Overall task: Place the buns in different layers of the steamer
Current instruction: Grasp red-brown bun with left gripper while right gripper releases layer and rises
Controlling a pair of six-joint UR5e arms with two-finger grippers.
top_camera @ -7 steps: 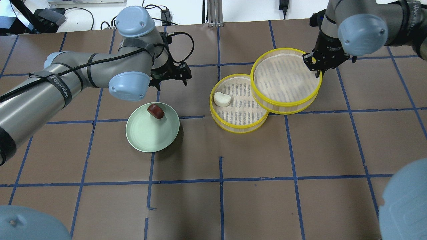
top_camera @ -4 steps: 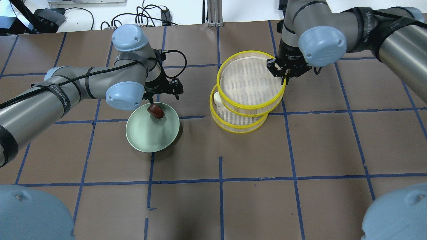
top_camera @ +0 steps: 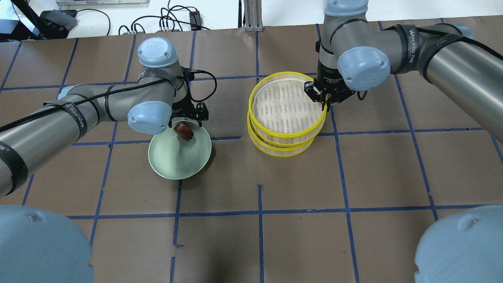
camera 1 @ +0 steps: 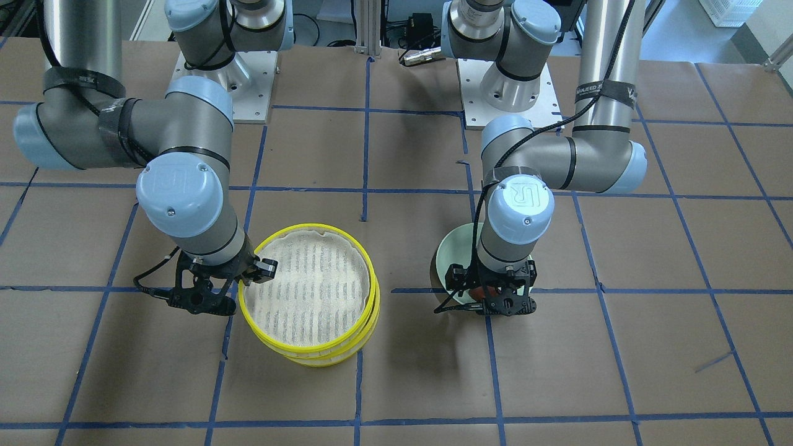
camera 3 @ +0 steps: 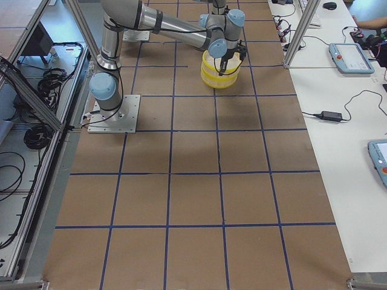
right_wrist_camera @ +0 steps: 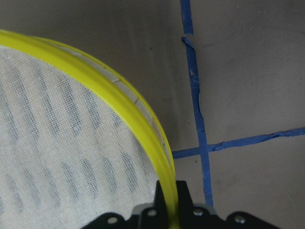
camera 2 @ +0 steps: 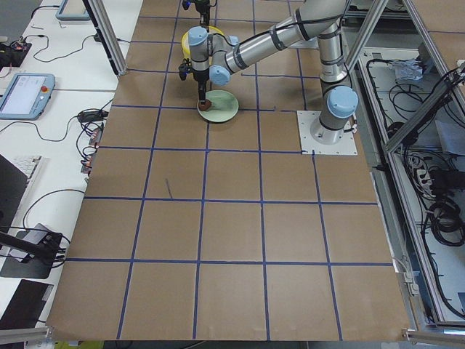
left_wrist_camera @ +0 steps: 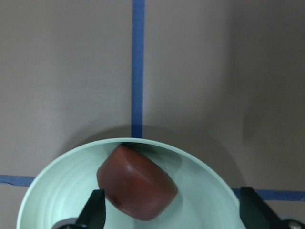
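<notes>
My right jaws are clamped on the yellow rim of the upper layer (right_wrist_camera: 71, 59), at its far right edge. It hangs almost squarely over the lower layer (top_camera: 287, 151), a touch far of it. To do this well I should nudge it nearer until the hoops line up, come straight down with the floor level, and let go only once it sits. I cannot see the white bun.

My left jaws are spread wide and empty above the reddish-brown bun (left_wrist_camera: 137, 182), which lies at the far edge of the green plate (top_camera: 173, 165), left of the steamer on the desk (top_camera: 353, 177). The bun sits closer to one finger, so I should centre before closing.
</notes>
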